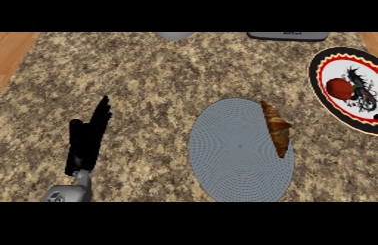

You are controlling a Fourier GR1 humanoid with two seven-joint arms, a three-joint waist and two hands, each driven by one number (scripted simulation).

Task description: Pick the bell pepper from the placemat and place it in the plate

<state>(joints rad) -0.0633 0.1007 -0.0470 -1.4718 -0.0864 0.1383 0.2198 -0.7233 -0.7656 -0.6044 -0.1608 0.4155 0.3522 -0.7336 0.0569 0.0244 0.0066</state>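
Kitchen: granite counter (pixel 170 89), plate (pixel 322 84)

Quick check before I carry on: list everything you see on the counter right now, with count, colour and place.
Bell pepper: one, red, lying in the plate at far right.
Plate: one, white with a red, yellow and black rim, cut off by the right edge.
Placemat: one, grey-blue, round, centre right.
Croissant: one, brown, on the placemat's right edge.
Grey object: one, top edge, mostly cut off.
Dark flat object: one, top right, partly cut off.
Left hand: black, fingers straight, at left.
Right hand: not in view.
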